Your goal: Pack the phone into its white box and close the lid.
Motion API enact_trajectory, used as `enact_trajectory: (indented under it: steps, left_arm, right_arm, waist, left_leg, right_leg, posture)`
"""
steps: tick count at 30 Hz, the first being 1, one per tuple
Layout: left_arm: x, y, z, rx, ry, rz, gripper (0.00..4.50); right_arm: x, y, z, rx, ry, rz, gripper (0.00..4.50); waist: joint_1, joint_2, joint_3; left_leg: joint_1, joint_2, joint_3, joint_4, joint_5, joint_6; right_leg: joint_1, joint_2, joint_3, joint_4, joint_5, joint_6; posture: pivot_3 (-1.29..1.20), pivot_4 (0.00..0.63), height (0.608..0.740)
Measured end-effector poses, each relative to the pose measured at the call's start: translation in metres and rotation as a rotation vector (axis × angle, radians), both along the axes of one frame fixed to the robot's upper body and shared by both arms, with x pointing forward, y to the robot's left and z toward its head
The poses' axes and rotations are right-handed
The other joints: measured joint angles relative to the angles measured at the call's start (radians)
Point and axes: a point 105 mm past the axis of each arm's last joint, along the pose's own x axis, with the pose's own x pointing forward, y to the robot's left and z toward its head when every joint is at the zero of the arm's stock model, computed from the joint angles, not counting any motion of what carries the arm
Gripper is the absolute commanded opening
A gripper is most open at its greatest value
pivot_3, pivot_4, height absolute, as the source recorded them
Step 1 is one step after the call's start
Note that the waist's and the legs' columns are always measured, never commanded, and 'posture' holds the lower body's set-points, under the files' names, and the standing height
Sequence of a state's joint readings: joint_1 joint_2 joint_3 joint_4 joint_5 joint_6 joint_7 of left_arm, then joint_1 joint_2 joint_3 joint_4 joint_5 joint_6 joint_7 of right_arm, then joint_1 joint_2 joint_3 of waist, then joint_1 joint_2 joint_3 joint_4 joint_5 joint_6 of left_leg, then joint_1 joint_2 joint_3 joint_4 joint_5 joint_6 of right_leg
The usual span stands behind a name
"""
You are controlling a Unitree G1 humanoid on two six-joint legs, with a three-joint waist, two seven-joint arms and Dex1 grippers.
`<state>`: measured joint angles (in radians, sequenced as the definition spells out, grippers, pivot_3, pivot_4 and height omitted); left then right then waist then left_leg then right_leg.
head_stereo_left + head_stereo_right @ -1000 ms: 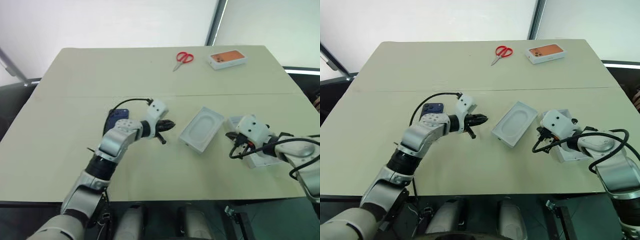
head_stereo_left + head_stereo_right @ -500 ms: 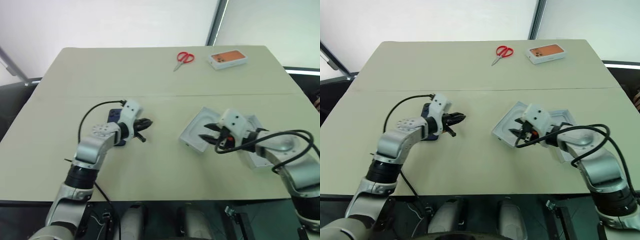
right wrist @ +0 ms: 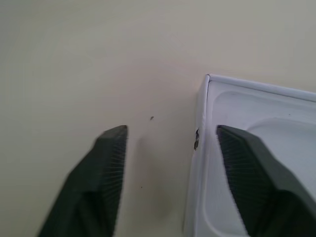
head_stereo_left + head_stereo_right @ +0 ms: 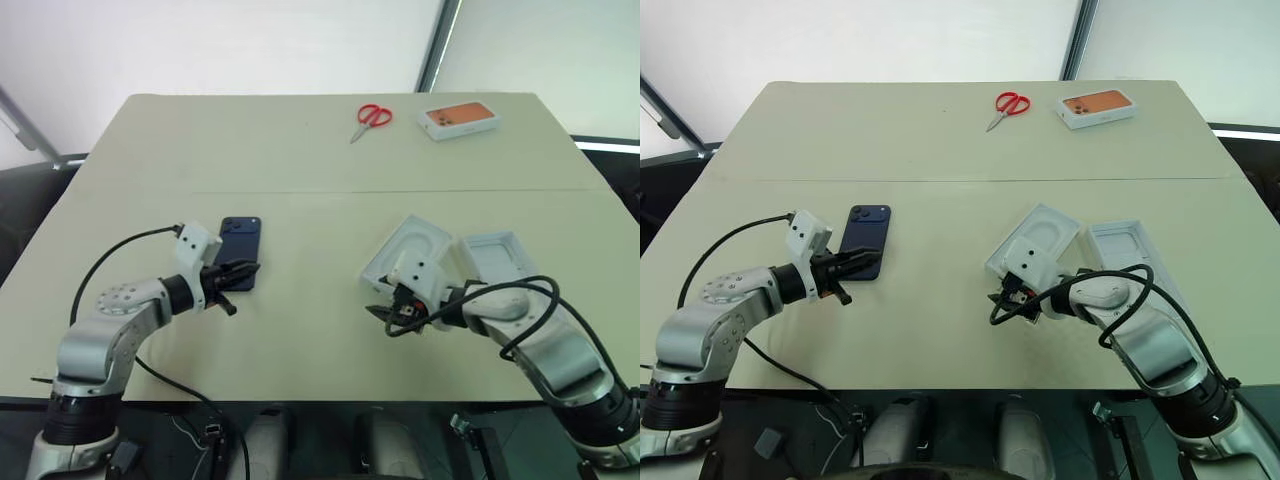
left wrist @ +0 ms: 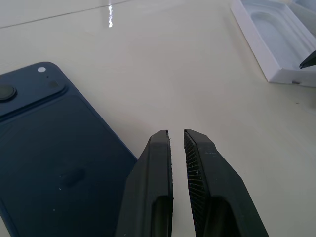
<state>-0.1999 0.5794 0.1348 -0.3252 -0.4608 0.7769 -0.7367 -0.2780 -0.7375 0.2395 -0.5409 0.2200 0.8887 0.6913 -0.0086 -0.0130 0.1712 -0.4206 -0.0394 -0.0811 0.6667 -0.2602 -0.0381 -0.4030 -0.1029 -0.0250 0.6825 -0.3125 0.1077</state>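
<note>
- Centre left of the frame: we see the phone [image 4: 239, 252] lying flat, back up, on the table [image 4: 300, 150].
- The left gripper [image 4: 246, 271] hovers at the phone's near end, fingers [image 5: 160, 187] almost together, holding nothing.
- Centre right: the right gripper [image 4: 379, 312] is half open and empty, one finger over the near corner of a white tray [image 4: 408, 258] with a moulded hollow.
- Just right of it lies a second white tray [image 4: 497, 262]; we cannot tell box from lid.
- Upper right: scissors [image 4: 371, 119] and an orange-faced box [image 4: 458, 118].
</note>
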Motion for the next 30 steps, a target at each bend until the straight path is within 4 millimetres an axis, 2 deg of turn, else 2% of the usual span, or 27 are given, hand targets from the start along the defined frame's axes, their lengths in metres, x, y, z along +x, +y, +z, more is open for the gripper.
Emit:
enact_trajectory:
  steps: [3,8,15,20,23,29,30]
  left_arm:
    - [0.000,-0.001,0.001,0.000,-0.008,-0.003,0.52]
    - [0.003,-0.003,0.006,-0.006,-0.024,-0.004,0.52]
    - [0.005,-0.005,0.011,-0.009,-0.047,-0.011,0.52]
    - [0.006,-0.005,0.013,-0.012,-0.052,-0.012,0.52]
    - [0.006,-0.005,0.013,-0.020,-0.050,-0.014,0.52]
    - [0.002,-0.001,0.007,-0.016,-0.029,0.002,0.52]
    - [0.002,-0.001,0.007,-0.016,-0.027,0.003,0.52]
  right_arm:
    - [0.001,0.000,-0.001,-0.017,-0.018,-0.006,0.05]
    - [0.001,-0.002,0.001,-0.079,-0.084,0.042,0.05]
    - [-0.007,-0.002,0.002,-0.138,-0.166,0.262,0.05]
    - [0.000,-0.012,-0.002,-0.184,-0.194,0.336,0.05]
    - [0.003,-0.018,0.000,-0.186,-0.181,0.368,1.09]
    - [-0.002,-0.024,0.003,-0.165,-0.121,0.398,4.26]
    - [-0.002,-0.024,0.004,-0.162,-0.121,0.399,4.45]
  waist:
    - [-0.002,0.000,0.000]
    - [-0.003,0.000,0.000]
    - [-0.005,0.000,0.000]
    - [-0.004,0.000,0.000]
    - [-0.004,0.000,0.000]
    - [-0.003,0.000,0.000]
    - [-0.003,0.000,0.000]
  left_leg:
    - [0.000,0.000,0.000,0.000,0.000,0.000]
    - [0.000,0.000,0.000,0.000,0.000,0.000]
    - [0.000,0.000,0.000,0.000,0.000,0.000]
    - [0.000,0.000,0.000,0.000,0.000,0.000]
    - [0.000,0.001,0.000,0.000,0.000,0.000]
    - [0.000,0.001,0.000,0.000,0.000,0.000]
    - [0.000,0.001,0.000,0.000,0.000,0.000]
  right_leg:
    - [0.000,0.000,0.000,0.000,0.000,0.000]
    - [0.000,0.001,0.000,0.000,0.000,0.000]
    - [0.000,0.001,0.000,0.000,0.000,0.000]
    - [0.000,0.001,0.000,0.000,0.000,0.000]
    - [0.000,0.001,0.000,0.000,0.000,0.000]
    - [0.000,0.000,0.000,0.000,0.000,0.000]
    - [0.000,0.000,0.000,0.000,0.000,0.000]
  posture:
    - [0.00,0.150,0.697]
    - [0.00,0.150,0.697]
    - [0.00,0.150,0.697]
    - [0.00,0.150,0.697]
    - [0.00,0.150,0.697]
    - [0.00,0.150,0.697]
    - [0.00,0.150,0.697]
